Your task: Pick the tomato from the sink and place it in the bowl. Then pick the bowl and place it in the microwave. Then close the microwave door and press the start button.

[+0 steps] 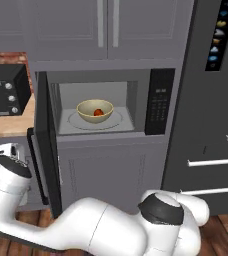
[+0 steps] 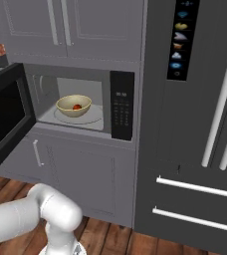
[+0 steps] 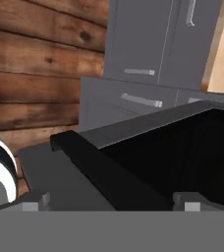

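Observation:
The microwave stands open with the pale bowl on its turntable and the tomato inside the bowl. The right base view shows the same bowl and tomato, with the black keypad panel to their right. The microwave door swings out to the left, seen edge-on. My arm reaches round its outer side. In the hand view my gripper is open, close against the door's outer face, with the dark handle between its tips. The sink is out of view.
A black toaster oven sits on the wooden counter left of the microwave. The dark fridge stands to the right. Grey cabinet fronts and wooden floor lie beyond the door.

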### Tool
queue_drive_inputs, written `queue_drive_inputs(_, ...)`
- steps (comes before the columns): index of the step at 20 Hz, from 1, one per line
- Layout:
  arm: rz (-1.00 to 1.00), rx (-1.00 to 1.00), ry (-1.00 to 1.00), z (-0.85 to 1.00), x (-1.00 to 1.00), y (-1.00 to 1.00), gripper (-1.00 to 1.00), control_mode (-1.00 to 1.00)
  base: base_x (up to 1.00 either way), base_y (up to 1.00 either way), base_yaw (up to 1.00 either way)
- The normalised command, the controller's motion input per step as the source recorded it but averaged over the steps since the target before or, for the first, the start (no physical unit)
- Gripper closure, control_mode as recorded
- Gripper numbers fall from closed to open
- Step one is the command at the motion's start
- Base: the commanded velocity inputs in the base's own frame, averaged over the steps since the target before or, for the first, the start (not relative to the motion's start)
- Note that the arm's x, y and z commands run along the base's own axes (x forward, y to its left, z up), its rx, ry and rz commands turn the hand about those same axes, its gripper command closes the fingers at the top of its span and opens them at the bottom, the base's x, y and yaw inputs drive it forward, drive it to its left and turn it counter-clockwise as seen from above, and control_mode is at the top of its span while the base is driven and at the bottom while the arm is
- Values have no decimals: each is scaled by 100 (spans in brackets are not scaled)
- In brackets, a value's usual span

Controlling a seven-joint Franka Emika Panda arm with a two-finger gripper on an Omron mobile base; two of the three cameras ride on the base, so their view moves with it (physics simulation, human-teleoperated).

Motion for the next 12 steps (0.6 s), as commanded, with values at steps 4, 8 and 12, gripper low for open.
queue_drive_inputs(4, 0, 18, 1, 0, 0, -100, -100, -100, 0, 0, 0)
queue_drive_inputs(8, 0, 19, 0, 0, 0, -100, -100, -100, 0, 0, 0)
queue_drive_inputs(12, 0, 17, 0, 0, 12, -100, -100, -100, 0, 0, 0)
